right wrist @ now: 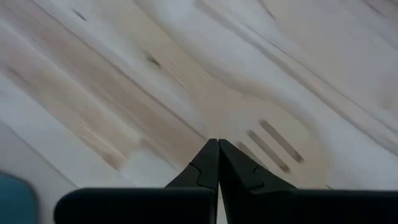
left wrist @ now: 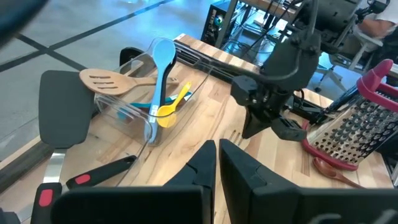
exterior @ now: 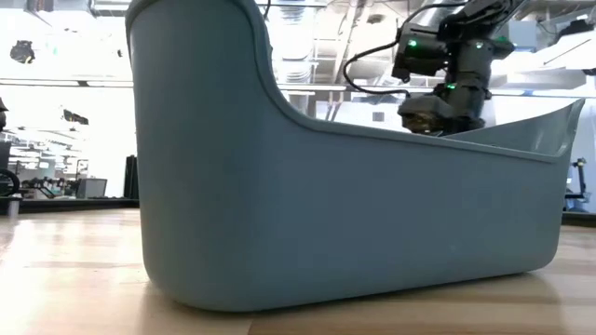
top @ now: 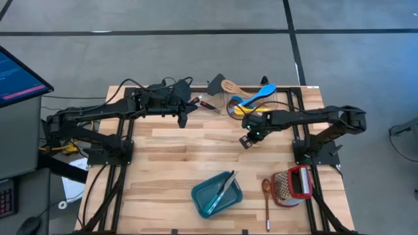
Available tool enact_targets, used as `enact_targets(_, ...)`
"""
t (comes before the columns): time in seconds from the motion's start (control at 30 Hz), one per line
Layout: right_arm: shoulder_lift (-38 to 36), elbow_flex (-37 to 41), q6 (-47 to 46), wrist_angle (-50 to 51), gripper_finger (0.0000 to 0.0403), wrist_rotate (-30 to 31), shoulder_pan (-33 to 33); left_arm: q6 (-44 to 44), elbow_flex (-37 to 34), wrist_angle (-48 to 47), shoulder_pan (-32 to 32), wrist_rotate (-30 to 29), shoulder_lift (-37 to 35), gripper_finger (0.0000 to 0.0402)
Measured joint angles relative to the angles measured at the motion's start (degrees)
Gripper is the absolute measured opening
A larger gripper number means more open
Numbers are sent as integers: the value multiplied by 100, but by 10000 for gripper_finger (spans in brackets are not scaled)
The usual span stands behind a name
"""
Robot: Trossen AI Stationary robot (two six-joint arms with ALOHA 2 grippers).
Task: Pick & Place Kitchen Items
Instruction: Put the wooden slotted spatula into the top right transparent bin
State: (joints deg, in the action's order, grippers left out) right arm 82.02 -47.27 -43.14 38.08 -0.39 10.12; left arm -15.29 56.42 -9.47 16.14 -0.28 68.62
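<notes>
1. I am looking down on a pale wooden table [top: 170, 156] made of long planks, standing on a grey floor crossed by dark lines; a monitor is glowing blue off the table's far left corner.
2. Across the table at board height, a bright workshop with racks and benches is showing behind the teal bin [exterior: 345, 205], which is filling most of that view.
3. I am holding the right gripper [top: 247, 140] just above the boards near the table's middle, its fingers pressed fully together and gripping nothing.
4. Directly under its fingertips a pale slotted wooden spatula [right wrist: 267, 140] is lying flat on the planks, its handle stretching away to the gripper's left; I cannot tell whether the tips are touching it.
5. Just behind the right gripper a clear container [left wrist: 134, 102] is sitting at the table's far edge, holding a blue spoon [left wrist: 158, 81], a yellow spoon [left wrist: 168, 112] and another slotted wooden spatula [left wrist: 109, 81].
6. A black spatula [left wrist: 62, 109] is lying beside that container, on its left.
7. I am parking the left gripper [top: 183, 121] near the far edge, well to the right gripper's left, its fingers also closed and empty.
8. In front of the right gripper, toward the near edge, the teal bin is carrying one slim utensil [top: 224, 189]; to its right a brown wooden spoon [top: 266, 196] is lying on the boards beside a red-handled grater [top: 292, 185].
</notes>
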Motion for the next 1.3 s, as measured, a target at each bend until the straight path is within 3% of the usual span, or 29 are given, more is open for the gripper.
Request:
enact_targets(0.37, -30, 8, -197, 970, 0, 340, -230, -1, 0, -220, -1, -25, 0, 7)
enact_targets(0.73, -406, 1119, -556, -96, 0, 20, -228, -1, 0, -234, -2, -21, 0, 7)
enact_targets(1.0, -891, 1290, -646, -256, 0, 349, -123, -2, 0, -232, 0, -21, 0, 7)
enact_targets(1.3, -617, 1290, -343, -322, 0, 476, 67, -2, 0, -234, 0, -17, 0, 7)
